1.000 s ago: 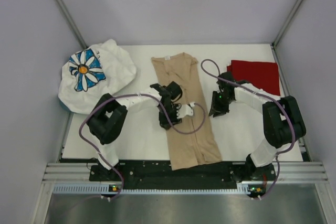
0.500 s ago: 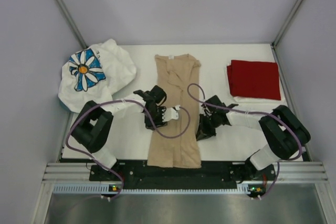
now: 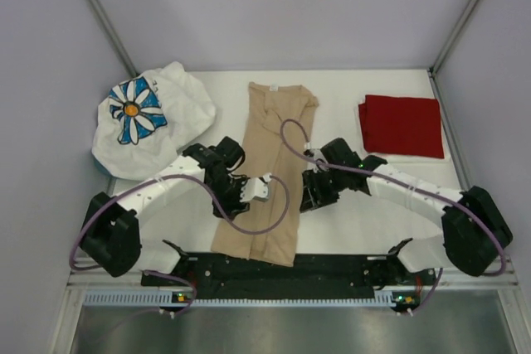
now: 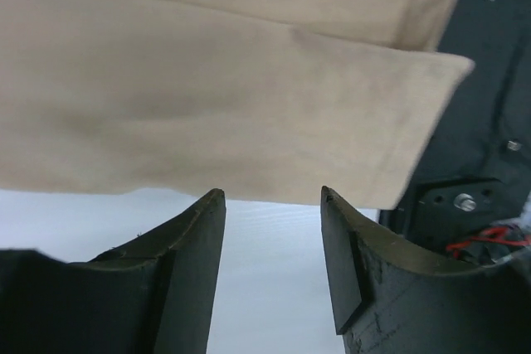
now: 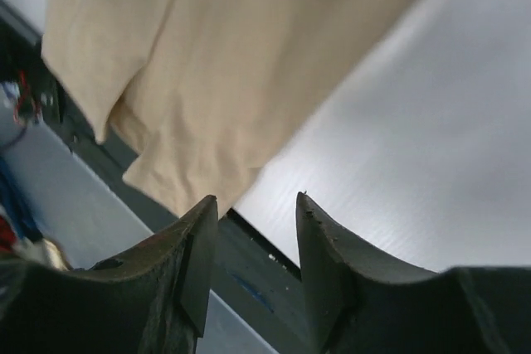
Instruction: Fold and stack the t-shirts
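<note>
The tan t-shirt (image 3: 270, 155) lies folded into a long strip down the middle of the table, and its hem reaches the black rail at the near edge. My left gripper (image 3: 251, 195) stands open at the strip's left edge. In the left wrist view the left gripper (image 4: 272, 196) holds nothing, with the tan t-shirt (image 4: 232, 105) just past its tips. My right gripper (image 3: 309, 199) is open and empty at the strip's right edge. The right gripper (image 5: 257, 201) shows beside the tan t-shirt (image 5: 199, 64) in its wrist view. The dark red t-shirt (image 3: 402, 124) lies folded at the back right. The white daisy t-shirt (image 3: 145, 118) is crumpled at the back left.
Purple cables loop from both wrists over the tan strip. The black mounting rail (image 3: 332, 269) runs along the near edge and also shows as the rail (image 4: 485, 122) in the left wrist view. Grey walls enclose the white table (image 3: 373, 213) on three sides.
Both grippers have come nearer and to the left. The tan t-shirt's near end has swung left with them, so the strip now slants. The right gripper's jaws stand apart beside the cloth.
</note>
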Controlling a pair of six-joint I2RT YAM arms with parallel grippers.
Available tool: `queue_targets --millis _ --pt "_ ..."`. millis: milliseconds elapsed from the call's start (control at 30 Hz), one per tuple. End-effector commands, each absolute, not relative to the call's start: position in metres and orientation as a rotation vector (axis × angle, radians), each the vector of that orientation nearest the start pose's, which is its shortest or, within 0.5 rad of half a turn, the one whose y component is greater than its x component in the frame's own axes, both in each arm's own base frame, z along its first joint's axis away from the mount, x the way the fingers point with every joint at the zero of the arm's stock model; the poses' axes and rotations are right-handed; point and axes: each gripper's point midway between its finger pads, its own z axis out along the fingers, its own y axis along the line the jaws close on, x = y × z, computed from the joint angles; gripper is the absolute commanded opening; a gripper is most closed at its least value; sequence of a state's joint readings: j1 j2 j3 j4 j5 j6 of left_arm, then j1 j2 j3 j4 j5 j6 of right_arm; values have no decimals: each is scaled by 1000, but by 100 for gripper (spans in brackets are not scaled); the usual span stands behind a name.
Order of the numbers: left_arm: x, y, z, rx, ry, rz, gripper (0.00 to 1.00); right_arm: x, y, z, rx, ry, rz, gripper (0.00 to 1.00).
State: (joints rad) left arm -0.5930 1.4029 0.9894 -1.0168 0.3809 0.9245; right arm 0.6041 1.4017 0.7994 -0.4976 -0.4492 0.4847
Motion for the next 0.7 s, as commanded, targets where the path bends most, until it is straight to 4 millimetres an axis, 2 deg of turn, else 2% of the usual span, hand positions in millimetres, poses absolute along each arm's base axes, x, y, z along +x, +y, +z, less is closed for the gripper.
queue_targets --millis 0,67,100,167,233,300,367,433,567,667 --pt "97 -147 80 2181 2053 -834 56 146 269 135 -1029 2296 1001 43" --pt "82 -134 71 2226 2039 -834 57 133 269 146 -1192 2074 1050 43" --pt "81 -130 67 2236 2018 -803 58 128 271 155 -1291 1894 1068 44" --pt "78 -119 55 2247 2012 -738 60 109 268 155 -1461 1640 1067 52" --pt "81 -117 51 2233 2017 -687 61 100 270 151 -1611 1421 969 55" --pt "86 -119 49 2234 1986 -647 64 89 272 133 -1745 1321 891 56" --pt "91 -123 38 2252 1942 -589 65 68 274 107 -1929 1248 843 56" --pt "91 -121 30 2310 1940 -525 65 60 273 87 -2050 1224 785 56" --pt "86 -111 20 2389 1947 -476 64 55 274 68 -2124 1179 721 56" --pt "80 -110 14 2437 1926 -468 64 56 288 60 -2117 1123 667 56"
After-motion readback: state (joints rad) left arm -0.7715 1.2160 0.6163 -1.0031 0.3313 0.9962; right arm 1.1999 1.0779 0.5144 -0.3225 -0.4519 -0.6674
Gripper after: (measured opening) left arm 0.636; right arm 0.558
